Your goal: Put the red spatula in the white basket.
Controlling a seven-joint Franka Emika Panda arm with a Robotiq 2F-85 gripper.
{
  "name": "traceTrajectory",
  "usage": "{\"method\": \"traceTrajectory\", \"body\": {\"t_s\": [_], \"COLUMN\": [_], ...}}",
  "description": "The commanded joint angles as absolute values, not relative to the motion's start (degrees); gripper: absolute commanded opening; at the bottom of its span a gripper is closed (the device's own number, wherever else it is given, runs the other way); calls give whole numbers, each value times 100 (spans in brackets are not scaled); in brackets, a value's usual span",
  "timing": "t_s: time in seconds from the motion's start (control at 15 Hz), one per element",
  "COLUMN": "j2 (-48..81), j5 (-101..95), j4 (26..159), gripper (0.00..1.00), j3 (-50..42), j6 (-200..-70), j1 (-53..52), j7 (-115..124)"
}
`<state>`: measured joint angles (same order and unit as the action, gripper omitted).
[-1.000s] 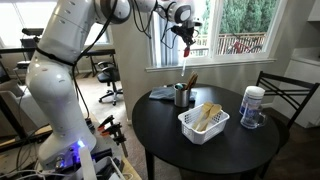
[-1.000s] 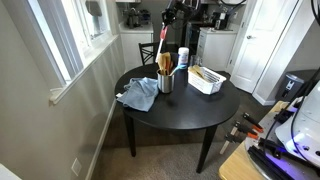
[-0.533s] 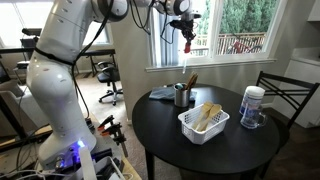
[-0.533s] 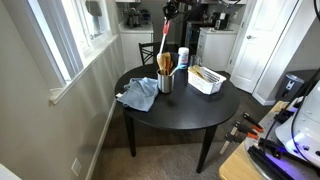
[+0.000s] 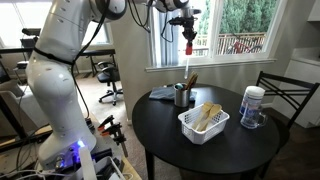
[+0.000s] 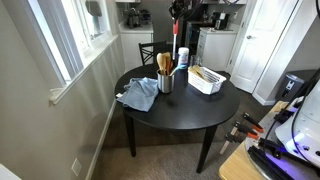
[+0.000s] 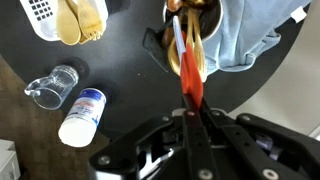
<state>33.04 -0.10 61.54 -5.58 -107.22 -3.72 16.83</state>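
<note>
My gripper (image 5: 187, 33) is high above the round black table, shut on the red head of the red spatula (image 5: 189, 46). The pale handle hangs straight down, its tip just above the silver utensil cup (image 5: 182, 97). In an exterior view the gripper (image 6: 175, 14) holds the spatula (image 6: 174, 38) upright over the cup (image 6: 166, 83). In the wrist view the red spatula (image 7: 190, 88) runs out from the jaws (image 7: 192, 112) over the cup (image 7: 178, 55). The white basket (image 5: 200, 133) (image 6: 205, 87) holds pale wooden utensils and shows at the wrist view's top left (image 7: 38, 12).
A white-lidded jar (image 5: 253, 103) (image 7: 82, 112) and a clear measuring cup (image 7: 55, 85) stand near the table edge. A blue cloth (image 5: 162, 93) (image 6: 138, 94) lies beside the cup. A dark chair (image 5: 285, 95) stands behind the table, near the kitchen cabinets.
My gripper has risen with the red spatula, shifting sideways above the utensil cup. The spatula now hangs more upright.
</note>
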Motion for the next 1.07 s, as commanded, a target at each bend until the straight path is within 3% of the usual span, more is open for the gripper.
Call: {"method": "traceTrajectory", "body": {"t_s": [0.0,1.0], "j2": [3262,5199], "j5": [-145,-1017], "j4": [6296,4759], "gripper": [5,5], "j3": [-654,-1154], "j6": [-10280,-7836], "j1": [-417,24], "j7": [1787,2021]}}
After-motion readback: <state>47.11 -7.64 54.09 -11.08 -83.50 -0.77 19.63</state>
